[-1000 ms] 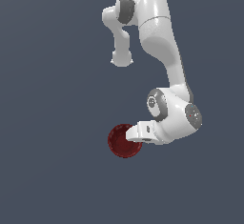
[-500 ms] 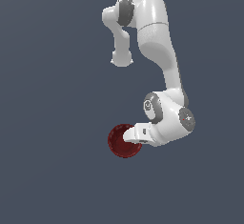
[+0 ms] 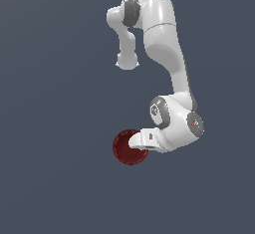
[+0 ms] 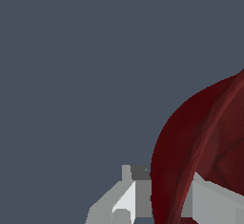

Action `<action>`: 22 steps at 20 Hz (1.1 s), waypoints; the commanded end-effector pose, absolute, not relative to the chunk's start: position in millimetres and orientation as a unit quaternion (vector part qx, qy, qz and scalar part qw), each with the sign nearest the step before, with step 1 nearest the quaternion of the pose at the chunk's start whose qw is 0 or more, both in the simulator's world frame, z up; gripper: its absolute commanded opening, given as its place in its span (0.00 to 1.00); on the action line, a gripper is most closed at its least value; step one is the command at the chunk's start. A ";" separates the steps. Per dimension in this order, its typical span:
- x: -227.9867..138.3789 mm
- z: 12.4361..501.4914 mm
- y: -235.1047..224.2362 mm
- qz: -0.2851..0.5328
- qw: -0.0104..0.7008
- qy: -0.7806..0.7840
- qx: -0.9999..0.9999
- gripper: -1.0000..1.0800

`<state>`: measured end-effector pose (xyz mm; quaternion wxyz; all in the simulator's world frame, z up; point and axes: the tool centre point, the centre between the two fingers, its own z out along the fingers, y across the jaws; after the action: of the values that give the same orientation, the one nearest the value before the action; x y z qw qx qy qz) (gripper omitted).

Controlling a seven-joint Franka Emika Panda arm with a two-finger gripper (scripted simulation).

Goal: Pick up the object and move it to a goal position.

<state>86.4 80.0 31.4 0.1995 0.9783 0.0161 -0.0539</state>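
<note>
Bowl (image 4: 209, 147) rim sits between the end effector (image 4: 171, 204) fingers, parted narrowly astride it; squeezing squarely before lifting should prevent slipping.

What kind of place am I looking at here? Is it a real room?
Most likely not a real room but a computer simulation. The ground is one flat, featureless grey with no walls or furniture, the white robot arm looks smoothly rendered, and only a dark red bowl lies beneath its gripper.
</note>
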 end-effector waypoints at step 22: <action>37.4 140.8 53.7 -0.054 0.199 0.016 0.978 0.00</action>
<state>42.5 56.9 126.4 0.1991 0.9783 0.0165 -0.0554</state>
